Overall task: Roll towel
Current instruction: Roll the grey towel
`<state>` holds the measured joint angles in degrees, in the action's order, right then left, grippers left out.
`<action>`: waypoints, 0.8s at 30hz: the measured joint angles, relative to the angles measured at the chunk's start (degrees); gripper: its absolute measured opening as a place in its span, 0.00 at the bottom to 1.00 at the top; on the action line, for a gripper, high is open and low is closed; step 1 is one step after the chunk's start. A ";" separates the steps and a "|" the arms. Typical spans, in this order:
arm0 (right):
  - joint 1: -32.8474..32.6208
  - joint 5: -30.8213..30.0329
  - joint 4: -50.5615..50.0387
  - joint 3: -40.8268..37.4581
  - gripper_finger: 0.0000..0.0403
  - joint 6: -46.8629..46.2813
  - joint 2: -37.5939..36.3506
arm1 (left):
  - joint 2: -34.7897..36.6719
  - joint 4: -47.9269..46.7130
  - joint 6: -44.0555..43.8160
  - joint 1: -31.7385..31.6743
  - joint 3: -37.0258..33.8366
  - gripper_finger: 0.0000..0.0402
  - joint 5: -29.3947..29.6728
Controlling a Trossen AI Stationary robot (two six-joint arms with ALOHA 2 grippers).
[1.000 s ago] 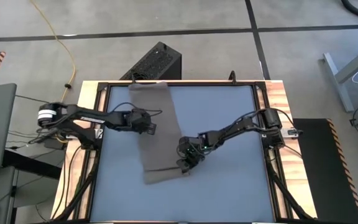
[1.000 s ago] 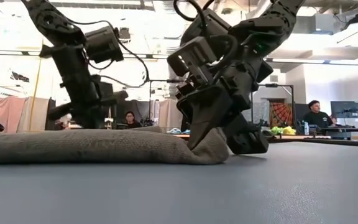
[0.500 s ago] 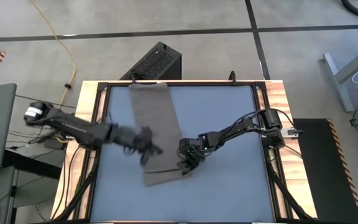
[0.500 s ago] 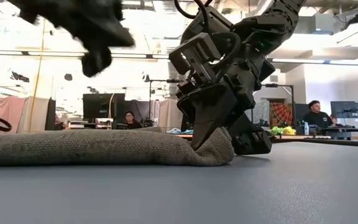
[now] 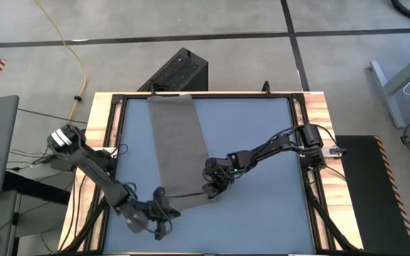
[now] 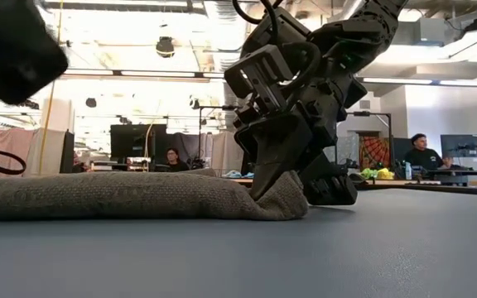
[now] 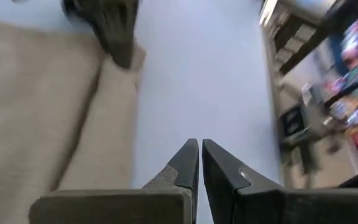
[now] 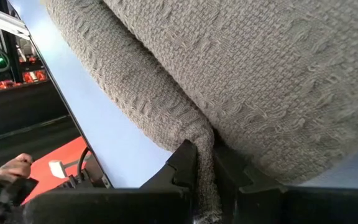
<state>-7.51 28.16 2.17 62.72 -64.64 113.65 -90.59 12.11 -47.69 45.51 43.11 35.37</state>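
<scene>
The grey-brown towel (image 5: 179, 149) lies as a long strip on the blue mat, from the far edge toward the near edge. Its near end (image 6: 131, 197) lies thick and doubled over. My right gripper (image 5: 212, 188) is shut on the towel's near right corner. My left gripper (image 5: 159, 212) hovers by the towel's near left corner. It shows shut and empty in the left wrist view (image 7: 199, 157), over bare mat beside the towel (image 7: 48, 118). My right gripper pinches a fold of cloth at the towel's near right corner (image 8: 205, 144) between its two fingers. The fingers slant down from the table's right side (image 6: 273, 184). The corner is drawn up a little. The rest of the towel lies slack on the mat.
A black frame (image 5: 119, 99) with wooden side strips borders the mat. Bare mat (image 5: 262, 135) lies to the right of the towel and along the near edge. People sit in the room far behind the table (image 6: 421, 153).
My left gripper has swung from above the towel's middle toward the table's near edge and now stands by the towel's near left corner. The towel lies as before.
</scene>
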 joint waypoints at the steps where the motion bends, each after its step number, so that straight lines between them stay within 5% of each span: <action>1: 0.00 -0.09 -0.02 0.00 0.12 0.02 -0.02 | -2.02 -1.15 0.03 -0.08 1.40 0.03 -0.91; 11: -0.30 0.00 -0.17 0.02 0.12 -1.12 -0.02 | -12.74 -6.32 7.02 -2.82 11.71 0.27 -5.13; 19: -0.66 0.02 -0.24 0.02 0.12 -1.37 -0.02 | -12.00 -31.74 8.08 -5.35 20.33 0.44 -8.13; 24: -0.78 0.07 -0.20 0.02 0.12 -1.40 -0.02 | -13.08 -35.74 3.85 -6.65 21.15 0.45 -8.77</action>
<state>-8.29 28.23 1.98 62.74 -66.04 113.62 -103.67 -23.63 -43.84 38.86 64.27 26.59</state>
